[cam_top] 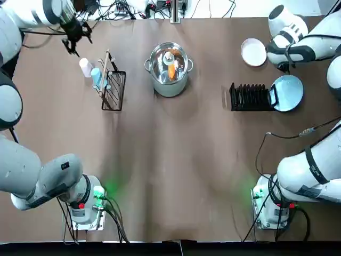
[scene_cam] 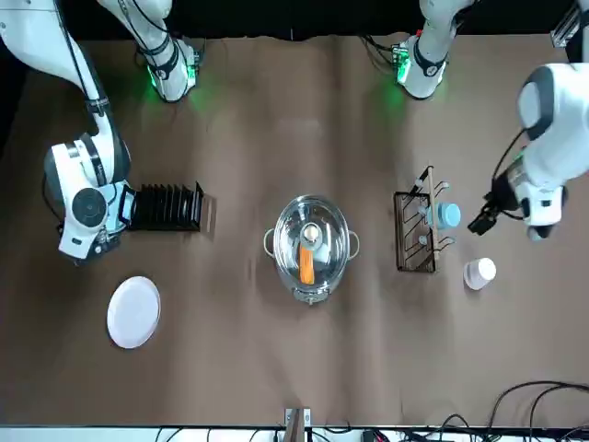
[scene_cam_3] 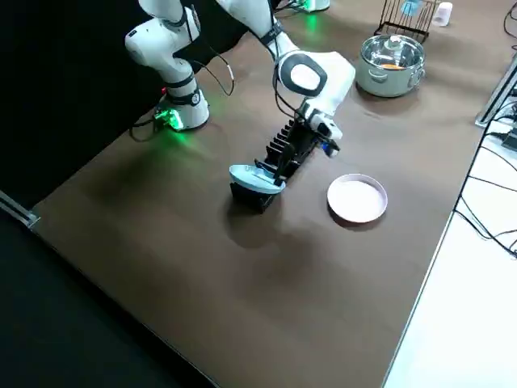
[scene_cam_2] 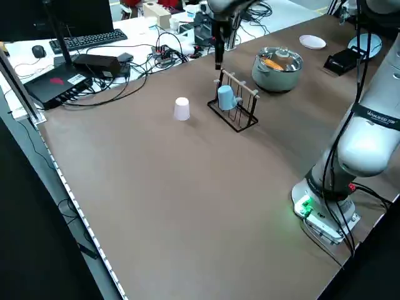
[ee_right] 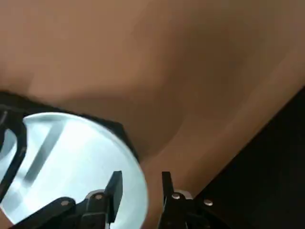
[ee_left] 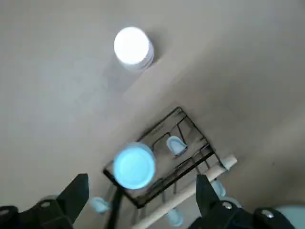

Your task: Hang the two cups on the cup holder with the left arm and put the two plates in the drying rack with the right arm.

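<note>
Looking at the left gripper [ee_left: 138, 200], its fingers are spread open and empty, hovering above the cup holder [cam_top: 113, 88]. The blue cup [ee_left: 135, 166] already hangs there, almost straight below the fingers. The white cup [ee_left: 133, 46] stands mouth-down on the table [cam_top: 176, 160], just beyond the holder on its outer side, so that's probably next. Over on the right, the right gripper [ee_right: 139, 188] is opening its fingers to let go of the rim of the blue plate [ee_right: 71, 162] at the drying rack [cam_top: 251, 97] end; the white plate [cam_top: 253, 52] lies flat nearby.
</note>
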### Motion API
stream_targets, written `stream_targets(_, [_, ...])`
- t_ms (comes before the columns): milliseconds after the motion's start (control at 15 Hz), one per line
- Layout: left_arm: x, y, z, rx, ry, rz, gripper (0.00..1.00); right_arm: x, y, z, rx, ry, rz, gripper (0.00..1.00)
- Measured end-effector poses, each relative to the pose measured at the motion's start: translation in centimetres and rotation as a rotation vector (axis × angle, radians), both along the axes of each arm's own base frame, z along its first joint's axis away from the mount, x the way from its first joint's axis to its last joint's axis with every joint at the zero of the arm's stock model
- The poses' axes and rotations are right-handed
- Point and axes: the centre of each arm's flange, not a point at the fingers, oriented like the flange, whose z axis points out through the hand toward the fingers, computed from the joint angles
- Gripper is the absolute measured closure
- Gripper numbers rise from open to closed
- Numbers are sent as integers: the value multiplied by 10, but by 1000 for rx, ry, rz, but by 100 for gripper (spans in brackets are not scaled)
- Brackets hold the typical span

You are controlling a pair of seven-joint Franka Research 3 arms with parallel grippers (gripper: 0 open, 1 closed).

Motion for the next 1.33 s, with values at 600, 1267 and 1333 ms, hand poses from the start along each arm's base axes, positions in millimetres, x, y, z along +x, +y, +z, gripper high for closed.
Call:
stream_targets(600, [22, 73, -51, 133, 15, -621, 1, 76, 17, 67, 322, -235, -278, 59])
stream_targets(1267, [65, 96, -177, 141, -30, -820, 0, 127, -4, -61, 448, -572, -864, 50])
stream_targets(1333, [66, 95, -183, 139, -46, -823, 0, 129, -12, -66, 464, -594, -876, 49])
